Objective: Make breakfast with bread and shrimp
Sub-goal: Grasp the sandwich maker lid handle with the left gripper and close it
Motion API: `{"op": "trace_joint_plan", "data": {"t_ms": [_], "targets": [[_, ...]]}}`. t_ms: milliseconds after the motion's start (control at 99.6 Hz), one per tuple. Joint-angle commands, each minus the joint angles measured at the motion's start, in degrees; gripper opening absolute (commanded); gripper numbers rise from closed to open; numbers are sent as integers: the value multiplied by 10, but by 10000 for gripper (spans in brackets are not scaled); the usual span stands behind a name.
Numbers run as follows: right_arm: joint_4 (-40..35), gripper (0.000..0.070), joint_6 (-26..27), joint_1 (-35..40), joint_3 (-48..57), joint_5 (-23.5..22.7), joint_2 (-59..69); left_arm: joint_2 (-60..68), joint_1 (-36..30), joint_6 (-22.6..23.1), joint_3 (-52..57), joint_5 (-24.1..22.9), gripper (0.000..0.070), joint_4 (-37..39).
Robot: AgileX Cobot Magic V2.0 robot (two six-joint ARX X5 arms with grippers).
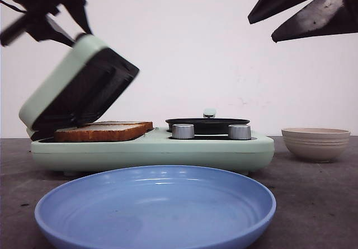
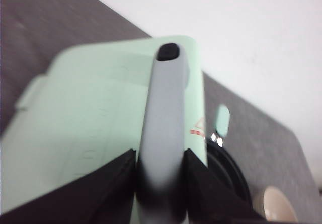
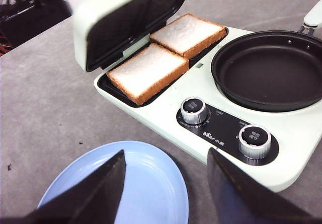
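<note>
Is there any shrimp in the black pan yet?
No, the right wrist view shows the black pan bare inside, while the two bread slices lie on the grill plate beside it.

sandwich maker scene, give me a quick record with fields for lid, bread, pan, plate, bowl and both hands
lid: lid partly raised, tilted over the bread
lid handle: grey handle sits between the left hand's fingers
bread: two slices side by side on the grill plate
pan: black pan empty, beside the bread
knobs: two silver knobs on the front panel
plate: blue plate empty, in front of the appliance
bowl: beige bowl to the robot's right; contents not visible
left hand: left hand closed on the lid handle
right hand: right hand open, above the plate
</note>
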Motion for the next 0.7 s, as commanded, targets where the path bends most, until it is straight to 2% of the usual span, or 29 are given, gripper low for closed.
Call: {"op": "trace_joint_plan", "data": {"t_ms": [0,351,613,693], "targets": [[0,302,-4,4,2,-2,3,35,-3,16,-2,-16,4,-14],[-8,302,-5,4,2,-2,3,106,-60,72,3,-70,4,-14],[-8,301,-5,4,2,-2,3,125,-65,98,3,-70,4,-13],[-8,302,-5,4,2,-1,3,125,-65,101,3,-70,55,-7]]}}
